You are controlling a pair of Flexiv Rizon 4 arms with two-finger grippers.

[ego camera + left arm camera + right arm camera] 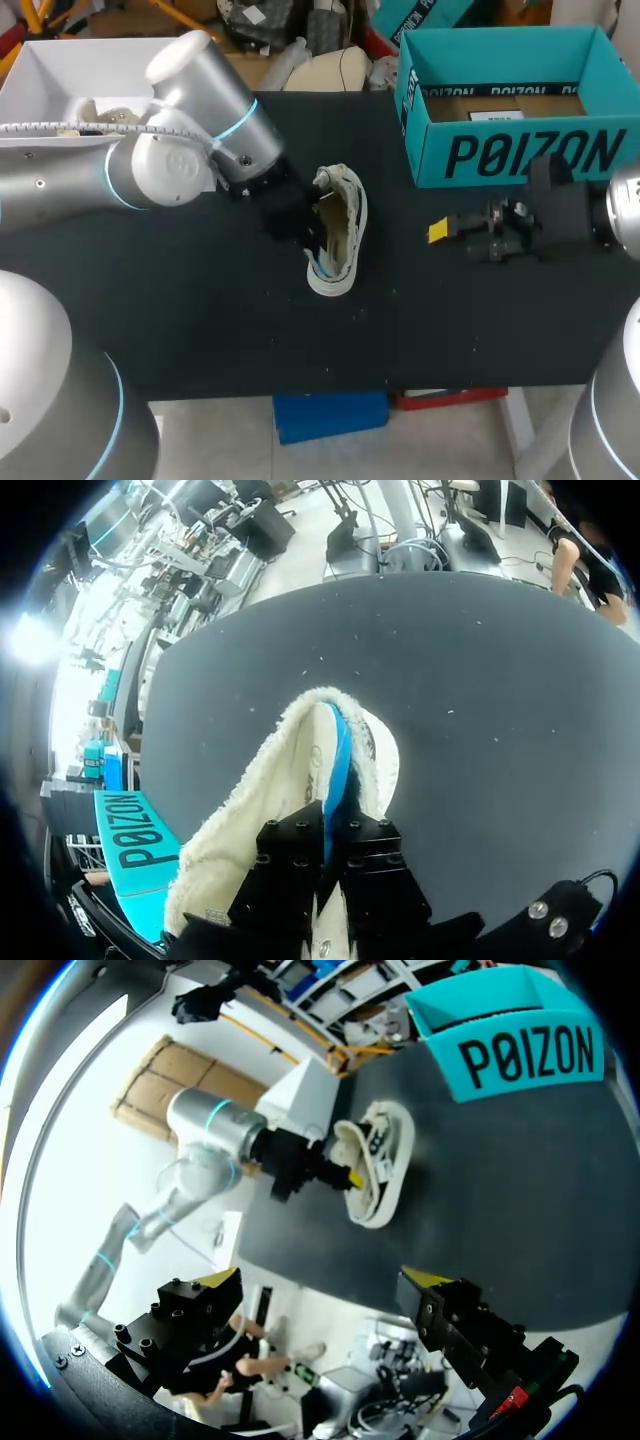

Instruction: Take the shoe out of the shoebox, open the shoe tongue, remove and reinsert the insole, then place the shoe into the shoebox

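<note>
Standing upright mid-table, the shoe is sitting outside the teal shoebox. My left gripper is nearly shut on the blue-edged insole, inside the shoe's opening. My right gripper is hovering wide, holding nothing, near the shoe and in front of the shoebox.

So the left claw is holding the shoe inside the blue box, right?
No. The left claw is at the insole inside the shoe, and the shoe stands on the black table, outside the blue box. The head view shows this.
</note>
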